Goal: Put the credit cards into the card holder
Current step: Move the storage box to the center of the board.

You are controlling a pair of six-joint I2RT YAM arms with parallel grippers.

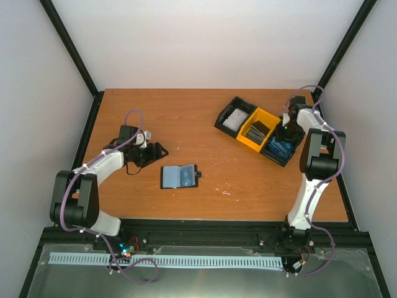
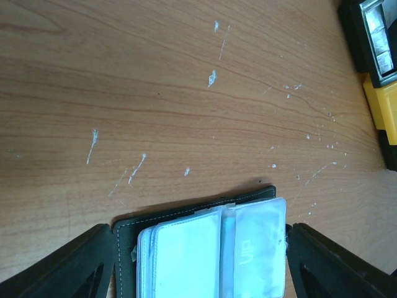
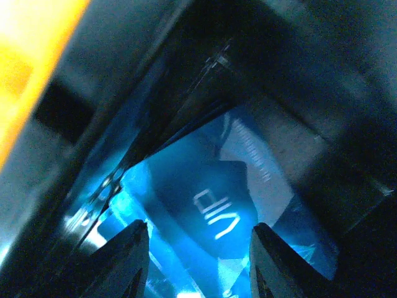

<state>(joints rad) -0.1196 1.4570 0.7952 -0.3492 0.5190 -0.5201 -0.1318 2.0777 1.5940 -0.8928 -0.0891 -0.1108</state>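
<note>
The card holder (image 1: pixel 179 176) lies open on the wooden table, a black case (image 2: pixel 186 211) with clear sleeves facing up. One sleeve (image 2: pixel 254 248) shows a pale card marked VIP. My left gripper (image 1: pixel 155 151) rests just left of the holder, open. In the left wrist view the left gripper (image 2: pixel 198 248) frames the holder between its wide-apart fingers without touching it. The blue credit cards (image 1: pixel 280 149) sit in the tray's right compartment. My right gripper (image 1: pixel 284 138) reaches down into that compartment. In the right wrist view the right gripper (image 3: pixel 198 239) stands open over a blue VIP card (image 3: pixel 205 192).
The three-compartment tray (image 1: pixel 263 115) stands at the back right and also shows in the left wrist view (image 2: pixel 381 99). Its left section holds white cards (image 1: pixel 236 119), and its yellow middle section holds grey ones (image 1: pixel 256 131). Black frame posts stand at the table's back corners.
</note>
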